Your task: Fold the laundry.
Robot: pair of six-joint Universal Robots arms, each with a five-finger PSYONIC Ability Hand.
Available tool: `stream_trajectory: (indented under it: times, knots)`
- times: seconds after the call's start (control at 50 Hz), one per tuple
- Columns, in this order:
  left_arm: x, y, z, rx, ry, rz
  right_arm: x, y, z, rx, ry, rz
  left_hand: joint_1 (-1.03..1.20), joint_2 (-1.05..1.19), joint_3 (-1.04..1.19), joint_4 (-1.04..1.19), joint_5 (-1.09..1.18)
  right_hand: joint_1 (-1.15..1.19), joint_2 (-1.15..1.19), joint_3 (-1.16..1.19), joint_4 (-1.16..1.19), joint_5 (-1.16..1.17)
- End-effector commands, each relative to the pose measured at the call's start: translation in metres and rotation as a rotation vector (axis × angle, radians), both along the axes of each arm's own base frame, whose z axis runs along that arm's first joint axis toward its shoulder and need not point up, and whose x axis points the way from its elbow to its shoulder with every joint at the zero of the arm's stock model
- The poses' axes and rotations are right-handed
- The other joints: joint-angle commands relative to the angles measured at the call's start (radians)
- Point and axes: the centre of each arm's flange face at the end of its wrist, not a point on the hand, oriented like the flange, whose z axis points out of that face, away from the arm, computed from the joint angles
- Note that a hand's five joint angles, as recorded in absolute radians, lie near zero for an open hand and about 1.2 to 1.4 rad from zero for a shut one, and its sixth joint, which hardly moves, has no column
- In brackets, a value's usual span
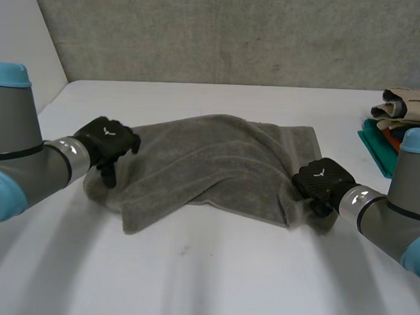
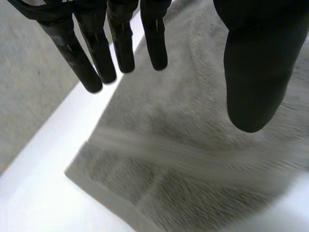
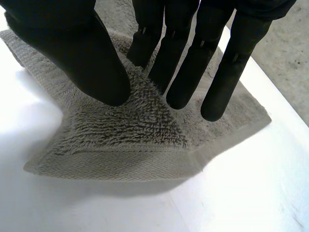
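Towelling, soft, limp and light with a grippy pile: the grey towel (image 1: 216, 165) lies rumpled on the white table (image 1: 211, 283) and is probably best taken at its hemmed corners. Over its left edge the left hand (image 1: 107, 140) hovers, fingers (image 2: 120, 48) straight and apart from the thumb, holding nothing; the right hand (image 1: 319, 180) at the near right corner pinches a ridge of pile between thumb and straight fingers (image 3: 183, 77)

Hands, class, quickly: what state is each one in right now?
Left hand: open, over the towel.
Right hand: shut, pinching the towel near a corner.
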Motion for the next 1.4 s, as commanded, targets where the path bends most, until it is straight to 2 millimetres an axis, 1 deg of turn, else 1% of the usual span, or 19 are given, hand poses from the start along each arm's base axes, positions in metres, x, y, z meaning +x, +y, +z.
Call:
stream_trajectory:
  times: [0.02,0.06,0.18,0.34,0.44,0.64,0.72,0.8,0.82,1.06,1.1,1.12,1.14,1.2,1.22,1.26,1.3,1.36,1.4]
  knots:
    - [0.023,0.045,-0.002,0.224,-0.039,0.081,-0.003,-0.003,0.0,-0.007,0.018,-0.023,0.346,0.345,0.353,0.356,0.346,0.271,0.213,0.205,0.197,0.227]
    - [0.029,0.057,-0.007,0.297,-0.052,0.075,-0.003,-0.003,-0.001,-0.002,0.021,-0.023,0.346,0.345,0.353,0.356,0.346,0.271,0.213,0.205,0.197,0.227]
    - [0.034,0.063,-0.017,0.346,-0.04,0.041,0.0,0.0,-0.005,0.006,0.027,-0.009,0.346,0.345,0.354,0.356,0.346,0.271,0.213,0.205,0.197,0.227]
    - [0.033,0.044,-0.037,0.313,-0.032,0.06,0.001,0.003,-0.011,0.006,0.071,0.003,0.311,0.31,0.318,0.32,0.311,0.271,0.213,0.205,0.197,0.227]
    - [0.027,0.034,-0.052,0.309,-0.046,0.064,0.001,0.005,-0.013,0.01,0.083,0.007,0.094,0.093,0.101,0.103,0.094,0.271,0.213,0.205,0.197,0.227]
    - [0.008,0.016,-0.053,0.2,-0.02,0.053,0.001,0.007,-0.016,0.01,0.099,0.02,0.082,0.081,0.089,0.091,0.082,0.271,0.213,0.205,0.197,0.227]
    - [0.001,0.008,-0.055,0.159,-0.009,0.074,0.001,0.008,-0.016,0.008,0.109,0.024,0.287,0.286,0.294,0.296,0.286,0.271,0.213,0.205,0.197,0.227]
    - [-0.005,0.003,-0.06,0.136,-0.01,0.08,0.001,0.009,-0.017,0.006,0.12,0.024,0.803,0.802,0.81,0.812,0.802,0.271,0.213,0.205,0.197,0.227]
    - [-0.006,0.0,-0.06,0.126,-0.009,0.086,0.0,0.009,-0.018,0.005,0.123,0.022,1.109,1.108,1.116,1.118,1.109,0.271,0.213,0.205,0.197,0.227]
    - [0.001,-0.038,-0.041,-0.084,0.059,0.145,0.005,0.018,-0.012,0.024,0.122,0.028,1.112,1.111,1.119,1.121,1.112,0.271,0.213,0.205,0.197,0.227]
    - [0.001,-0.035,-0.037,-0.08,0.06,0.14,0.006,0.022,-0.009,0.037,0.128,0.034,1.112,1.111,1.119,1.121,1.112,0.271,0.213,0.205,0.197,0.227]
    - [0.001,-0.033,-0.033,-0.076,0.062,0.133,0.006,0.024,-0.009,0.045,0.133,0.035,1.025,1.024,1.033,1.035,1.025,0.271,0.213,0.205,0.197,0.227]
    - [0.001,-0.024,-0.028,-0.05,0.061,0.12,0.006,0.026,-0.007,0.054,0.142,0.031,0.798,0.797,0.805,0.807,0.797,0.271,0.213,0.205,0.197,0.227]
    - [-0.002,-0.003,-0.018,0.008,0.066,0.084,0.006,0.029,-0.003,0.056,0.151,0.018,0.699,0.698,0.706,0.708,0.699,0.271,0.213,0.205,0.197,0.227]
    - [-0.005,0.014,-0.013,0.054,0.075,0.063,0.006,0.028,-0.002,0.049,0.152,-0.001,0.571,0.57,0.578,0.58,0.57,0.271,0.213,0.205,0.197,0.227]
    - [-0.009,0.032,-0.011,0.096,0.087,0.043,0.005,0.026,0.001,0.043,0.15,-0.022,0.409,0.408,0.416,0.418,0.408,0.271,0.213,0.205,0.197,0.227]
    - [-0.015,0.053,-0.013,0.14,0.094,0.015,0.003,0.021,0.003,0.04,0.145,-0.058,0.259,0.258,0.266,0.268,0.259,0.271,0.213,0.205,0.197,0.227]
    - [-0.023,0.073,-0.026,0.17,0.076,-0.002,0.0,0.016,0.007,0.044,0.141,-0.112,0.244,0.242,0.251,0.253,0.243,0.271,0.213,0.205,0.197,0.227]
    - [-0.025,0.077,-0.032,0.16,0.06,0.004,-0.002,0.015,0.007,0.054,0.144,-0.137,0.241,0.239,0.248,0.25,0.24,0.271,0.213,0.205,0.197,0.227]
